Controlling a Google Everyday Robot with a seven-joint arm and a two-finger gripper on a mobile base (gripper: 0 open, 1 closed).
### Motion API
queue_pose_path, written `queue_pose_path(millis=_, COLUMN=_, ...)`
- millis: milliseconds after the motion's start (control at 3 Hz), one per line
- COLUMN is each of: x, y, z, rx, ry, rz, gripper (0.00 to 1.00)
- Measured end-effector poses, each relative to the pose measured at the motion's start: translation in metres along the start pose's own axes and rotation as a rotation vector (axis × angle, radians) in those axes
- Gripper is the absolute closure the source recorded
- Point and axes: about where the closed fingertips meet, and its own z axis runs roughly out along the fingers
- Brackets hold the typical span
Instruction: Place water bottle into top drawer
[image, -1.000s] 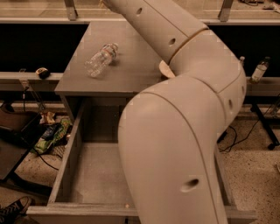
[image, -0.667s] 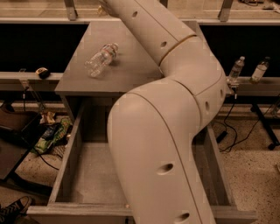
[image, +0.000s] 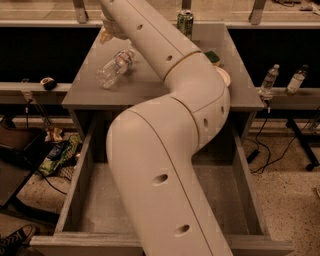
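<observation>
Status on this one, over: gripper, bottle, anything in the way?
Gripper at cabinet back-left, just beyond water bottle. Bottle lying on cabinet top, not in top drawer. Drawer open; arm spans over it.

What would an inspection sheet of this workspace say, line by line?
Surface: grey cabinet top, partly hidden by arm.
Job's things: water bottle lying on its side on the cabinet top; top drawer pulled open, bottle not inside.
Clutter: green can at the back; bowl rim behind the arm.
Grippers: gripper at the arm's far end, over the back-left, near the bottle.
Cables: cables on right floor.
Surroundings: two small bottles on right ledge; bag on left floor.
</observation>
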Motion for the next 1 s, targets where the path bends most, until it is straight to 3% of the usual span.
queue_pose_path(millis=333, x=-0.028, y=-0.017, z=0.023, rx=0.008, ry=-0.073, rz=-0.020, gripper=0.00)
queue_pose_path(millis=667, x=-0.049, y=-0.031, z=0.043, rx=0.038, ry=-0.122, rz=-0.006, gripper=0.18)
queue_pose_path(millis=1000, x=-0.050, y=-0.035, z=0.048, rx=0.047, ry=-0.122, rz=-0.005, gripper=0.41)
